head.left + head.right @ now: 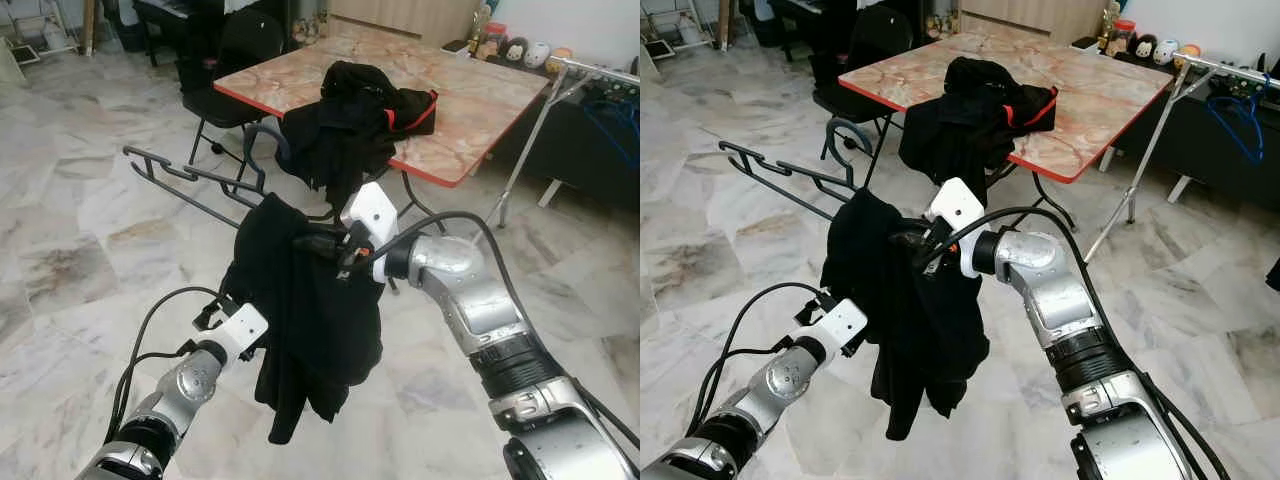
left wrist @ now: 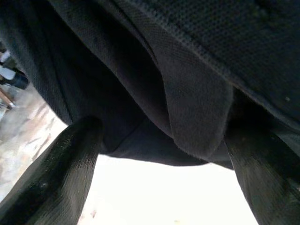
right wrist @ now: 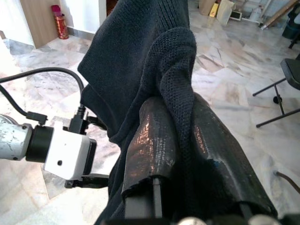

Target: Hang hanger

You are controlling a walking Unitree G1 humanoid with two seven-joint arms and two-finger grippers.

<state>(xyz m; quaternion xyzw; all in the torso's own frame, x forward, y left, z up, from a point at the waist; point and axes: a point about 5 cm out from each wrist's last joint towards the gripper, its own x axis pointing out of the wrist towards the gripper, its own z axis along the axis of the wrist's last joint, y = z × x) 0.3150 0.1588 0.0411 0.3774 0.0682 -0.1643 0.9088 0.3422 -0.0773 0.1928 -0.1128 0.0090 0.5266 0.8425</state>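
Observation:
A black garment point(image 1: 310, 310) drapes over one end of a dark hanger point(image 1: 185, 180), whose bare arm sticks out to the left above the floor. My right gripper point(image 1: 308, 240) reaches in from the right at the garment's top and is shut on a fold of the fabric; its fingers point(image 3: 152, 140) pinch the knit cloth. Low on the garment's left side is my left gripper point(image 2: 161, 136), open, with the fabric hanging over and between its fingers point(image 2: 61, 168). The cloth hides the covered part of the hanger.
A marble-topped table point(image 1: 480, 100) with a red edge stands ahead, with a pile of black clothes point(image 1: 360, 110) on it. A black chair point(image 1: 235, 60) is at its left. A metal clothes rail point(image 1: 1230, 70) with a blue hanger point(image 1: 1240, 125) stands at the far right.

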